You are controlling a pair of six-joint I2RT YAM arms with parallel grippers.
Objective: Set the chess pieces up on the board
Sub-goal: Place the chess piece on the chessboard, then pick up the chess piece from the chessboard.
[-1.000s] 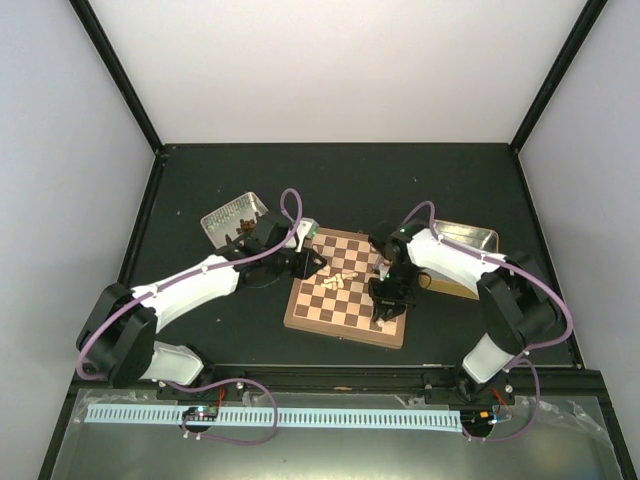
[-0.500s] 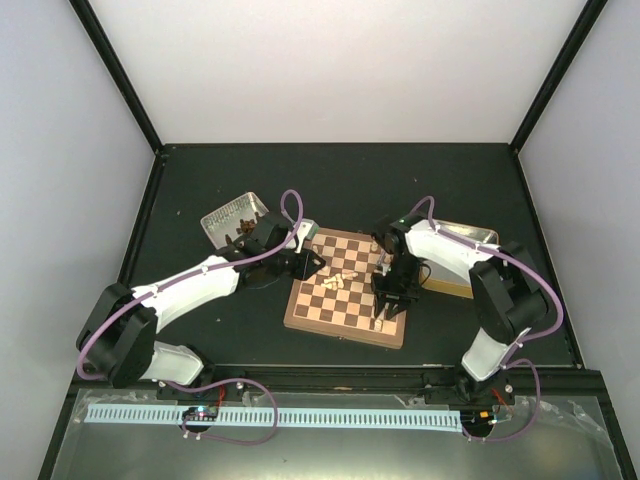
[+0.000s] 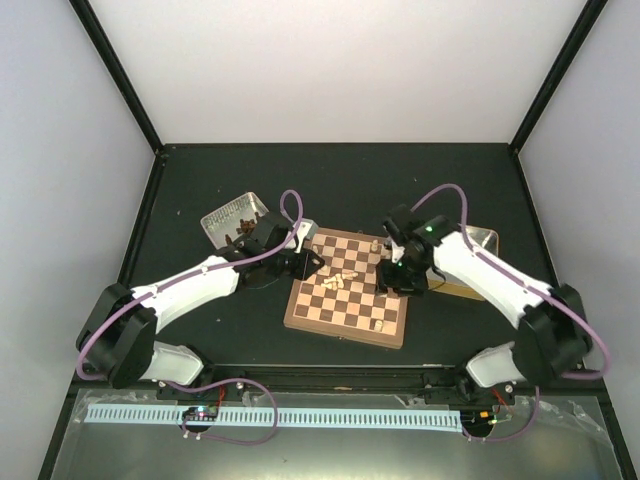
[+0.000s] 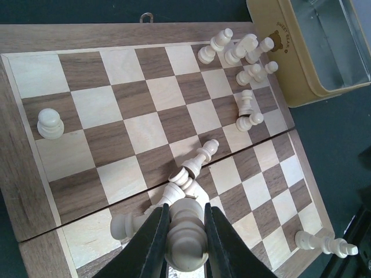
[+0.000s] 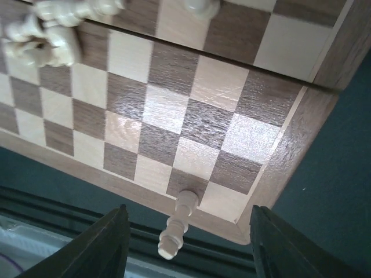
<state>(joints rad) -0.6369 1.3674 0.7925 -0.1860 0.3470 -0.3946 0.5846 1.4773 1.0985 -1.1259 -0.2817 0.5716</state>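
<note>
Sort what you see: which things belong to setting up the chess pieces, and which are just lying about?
For the job: board, chess pieces, silver tin, left tool gripping one, right tool open.
Lying about: gold tin.

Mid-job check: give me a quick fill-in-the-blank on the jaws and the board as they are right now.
1. The left jaws are ____ on a chess piece.
2. The right jaws are ____, holding nothing.
3. The lone piece below the right jaws sits on a ____ square of the board.
Answers: shut; open; dark.
</note>
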